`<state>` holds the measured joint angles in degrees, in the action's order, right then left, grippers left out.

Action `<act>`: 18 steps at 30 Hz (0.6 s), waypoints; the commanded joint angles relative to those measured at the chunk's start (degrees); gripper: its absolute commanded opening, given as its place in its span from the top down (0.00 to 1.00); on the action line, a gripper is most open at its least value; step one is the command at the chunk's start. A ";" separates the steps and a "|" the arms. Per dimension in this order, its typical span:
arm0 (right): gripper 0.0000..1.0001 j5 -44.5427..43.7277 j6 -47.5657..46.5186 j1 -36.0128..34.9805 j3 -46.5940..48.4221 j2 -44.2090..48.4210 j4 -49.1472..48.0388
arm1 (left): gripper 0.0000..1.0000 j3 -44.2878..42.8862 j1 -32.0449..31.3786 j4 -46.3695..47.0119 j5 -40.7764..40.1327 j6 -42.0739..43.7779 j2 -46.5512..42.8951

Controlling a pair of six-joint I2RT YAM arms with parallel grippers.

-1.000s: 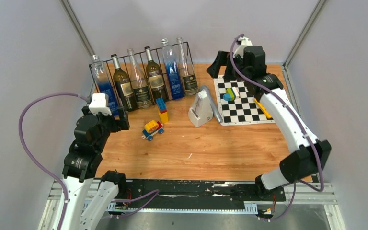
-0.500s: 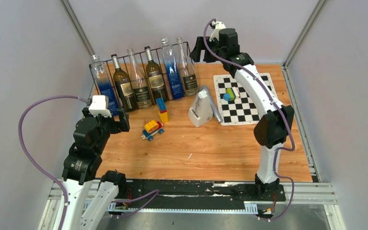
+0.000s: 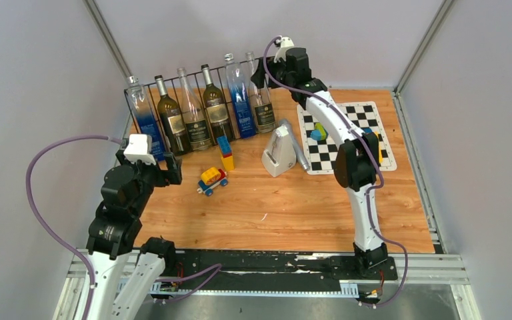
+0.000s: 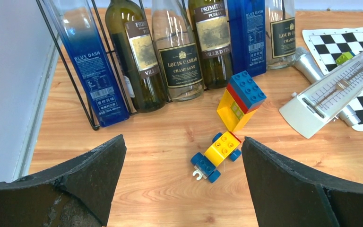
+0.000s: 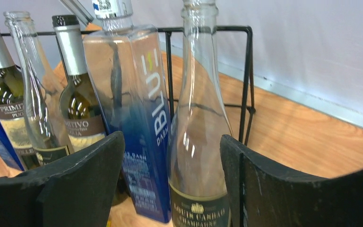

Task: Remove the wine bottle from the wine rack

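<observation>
The wine rack (image 3: 148, 85) is a low black wire frame at the back left holding several upright bottles. The rightmost is a clear bottle (image 3: 261, 100) with a dark label, next to a tall blue bottle (image 3: 239, 97). My right gripper (image 3: 261, 72) is open at the rack's right end, level with the bottle necks. In the right wrist view the clear bottle (image 5: 198, 123) stands just ahead between my open fingers (image 5: 171, 142), untouched, with the blue bottle (image 5: 142, 118) to its left. My left gripper (image 3: 173, 167) is open and empty in front of the rack's left end.
A toy car (image 3: 212, 179) and stacked blocks (image 3: 225, 152) lie in front of the rack. A white metronome (image 3: 279, 153) and silver cylinder (image 3: 295, 143) sit beside the chessboard mat (image 3: 347, 143), which carries small blocks (image 3: 319, 131). Walls stand close behind the rack.
My right arm has swung left from over the chessboard to the rack's right end, facing the clear bottle. The left arm has hardly moved.
</observation>
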<state>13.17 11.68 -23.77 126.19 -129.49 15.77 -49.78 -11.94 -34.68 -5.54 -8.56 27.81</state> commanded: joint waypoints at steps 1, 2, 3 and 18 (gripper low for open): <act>0.26 0.05 -1.12 -1.20 5.84 -3.77 -10.02 | 0.00 0.45 -0.10 2.08 0.25 0.93 -0.64; 0.27 -0.39 -1.13 -1.39 6.54 -4.84 -10.89 | 0.00 0.46 -0.10 2.03 0.17 0.91 -0.83; 0.27 -0.90 -1.21 -1.57 7.35 -5.95 -11.60 | 0.00 0.47 -0.10 2.06 0.00 0.91 -0.94; 0.39 -8.56 -5.96 -2.68 10.33 -13.56 -19.64 | 0.00 0.74 -0.10 2.15 -0.61 1.00 -1.58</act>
<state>7.09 8.25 -26.20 133.40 -141.49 1.17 -49.41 -11.94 -34.48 -6.13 -8.56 26.55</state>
